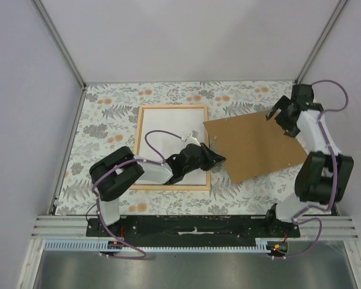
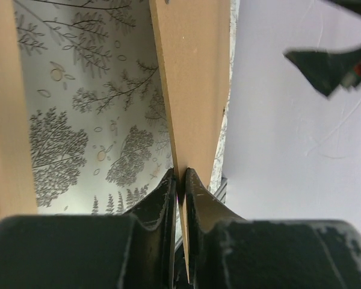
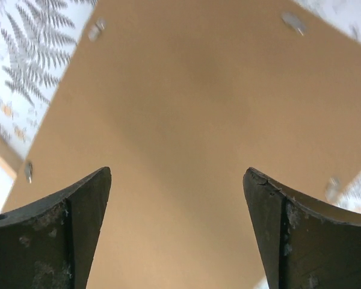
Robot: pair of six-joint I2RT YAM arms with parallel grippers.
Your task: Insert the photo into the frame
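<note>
The frame [image 1: 171, 108], light wood, lies flat left of the table's middle. A white sheet fills it: the photo [image 1: 165, 129], plain side up, its print hidden. My left arm reaches over the frame's lower right part. My left gripper [image 1: 219, 159] [image 2: 182, 177] is shut on the thin edge of the brown backing board [image 1: 259, 144] [image 2: 192, 90] near the middle of its left side. My right gripper [image 1: 275, 114] [image 3: 177, 174] hangs open over the board's [image 3: 198, 108] far right part, with nothing between its fingers.
A leaf-patterned cloth [image 1: 108, 120] covers the table. Small metal tabs [image 3: 96, 29] sit along the board's edges. Pale walls with metal posts [image 1: 60, 42] close in the left, back and right sides. A tan wooden strip [image 2: 9, 108] runs along the left of the left wrist view.
</note>
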